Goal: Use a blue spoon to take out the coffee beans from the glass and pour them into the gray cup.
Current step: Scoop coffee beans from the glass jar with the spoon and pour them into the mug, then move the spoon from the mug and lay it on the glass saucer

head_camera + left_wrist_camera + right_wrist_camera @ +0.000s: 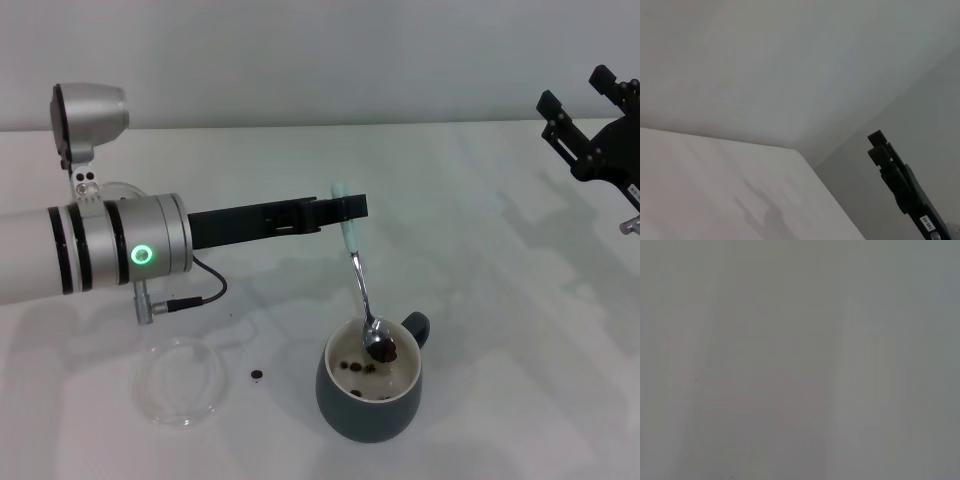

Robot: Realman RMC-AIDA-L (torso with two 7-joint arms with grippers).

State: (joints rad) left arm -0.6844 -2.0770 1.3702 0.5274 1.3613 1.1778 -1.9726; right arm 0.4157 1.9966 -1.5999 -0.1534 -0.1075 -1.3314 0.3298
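My left gripper (345, 208) reaches in from the left and is shut on the pale blue handle of the blue spoon (358, 270). The spoon hangs steeply, and its metal bowl holds a few coffee beans (381, 348) just inside the rim of the gray cup (368, 405). A few more beans (356, 368) lie on the cup's cream inside. The glass (118, 190) shows only as a faint clear rim behind my left arm and is mostly hidden. My right gripper (575, 90) is parked high at the far right, open and empty; it also shows in the left wrist view (900, 185).
A shallow clear glass dish (180, 382) lies on the white table left of the cup. One stray bean (257, 376) lies between the dish and the cup. My left arm's cable (195, 298) hangs low above the table. The right wrist view shows only a blank grey surface.
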